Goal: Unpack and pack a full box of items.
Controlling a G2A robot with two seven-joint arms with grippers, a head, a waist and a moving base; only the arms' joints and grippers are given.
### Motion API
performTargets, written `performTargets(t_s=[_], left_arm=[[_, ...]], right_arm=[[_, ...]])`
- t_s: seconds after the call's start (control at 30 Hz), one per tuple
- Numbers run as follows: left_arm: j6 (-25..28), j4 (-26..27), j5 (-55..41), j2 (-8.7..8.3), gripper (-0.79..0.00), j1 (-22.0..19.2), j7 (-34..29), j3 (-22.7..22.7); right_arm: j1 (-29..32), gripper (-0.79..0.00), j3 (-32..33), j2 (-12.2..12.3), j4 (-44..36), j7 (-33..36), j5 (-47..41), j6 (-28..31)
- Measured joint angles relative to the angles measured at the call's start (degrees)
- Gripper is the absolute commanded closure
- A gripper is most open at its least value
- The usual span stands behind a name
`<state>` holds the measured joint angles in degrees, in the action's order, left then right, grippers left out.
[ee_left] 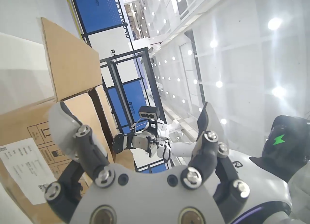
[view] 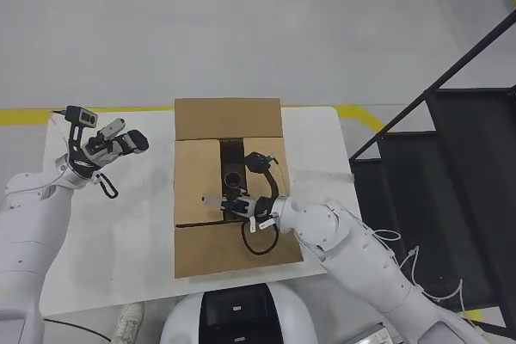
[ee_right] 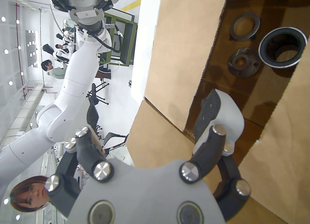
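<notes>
A: We open on the white table (view: 112, 258), stretching out beneath both pincers. On it sits the big cardboard box (view: 228, 120), directly under the right pincer (view: 226, 203) and well off to one side of the left pincer (view: 125, 136).

B: And we see that left pincer (ee_left: 132, 123) held up over bare tabletop, fingers (ee_left: 60, 123) spread wide, nothing between them. Out beyond its fingertips we catch the side of the box, with one flap standing up.

A: Over to the right pincer (ee_right: 152, 106) now. It hovers just above the box top, fingers (ee_right: 213, 111) held well apart and gripping nothing. The corner of a flap (ee_right: 184, 41) lies between them, and we cannot tell whether either finger touches the cardboard.

B: We've got the flaps parted down the middle. Through that gap, ahead of the right pincer's fingertips and lower down, we look straight onto the box floor.

A: Biggest thing in there is a black sleeve (ee_right: 282, 49) with a pale rim, standing on end, out ahead of the finger that hangs over the gap.

B: Close beside the sleeve we spot a dark flange disc (ee_right: 244, 61) lying flat, centre hole showing, the nearest item to the pincer.

A: And just past the disc, farther from the fingertips, we finish on a thin flat ring (ee_right: 244, 26), lying slightly apart from it.
</notes>
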<state>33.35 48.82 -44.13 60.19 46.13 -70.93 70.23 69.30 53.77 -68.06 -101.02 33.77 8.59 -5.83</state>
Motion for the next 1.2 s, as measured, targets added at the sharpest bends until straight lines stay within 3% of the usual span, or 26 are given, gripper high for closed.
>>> performTargets(t_s=[0.33,0.43,0.67,0.9,1.0,1.2], left_arm=[[-0.1,0.2,0.1,-0.01,-0.785,0.1,0.2,0.0],[-1.5,2.1,1.6,-0.21,-0.785,1.2,2.8,0.6],[-3.8,5.4,2.5,-0.94,-0.785,2.9,3.9,3.0],[-4.8,9.6,3.1,-1.74,-0.785,5.1,3.3,5.7],[-4.8,11.4,2.4,-1.94,-0.785,6.3,3.3,6.8],[-4.3,14.6,0.9,-2.31,-0.785,8.7,3.0,9.0]], right_arm=[[0.0,-0.785,0.0,0.0,0.0,0.0,0.0,0.0],[0.1,-0.785,-0.3,-0.2,0.3,-0.3,-0.9,-0.3],[-6.0,-0.785,-5.3,-2.1,6.6,2.2,-3.0,-3.2],[-11.7,-0.785,-9.1,-4.6,10.6,4.4,-10.6,3.9],[-13.5,-0.785,-10.2,-5.3,9.9,3.9,-10.5,7.6],[-18.0,-0.785,-15.3,-7.8,10.9,1.8,-9.7,9.3]])
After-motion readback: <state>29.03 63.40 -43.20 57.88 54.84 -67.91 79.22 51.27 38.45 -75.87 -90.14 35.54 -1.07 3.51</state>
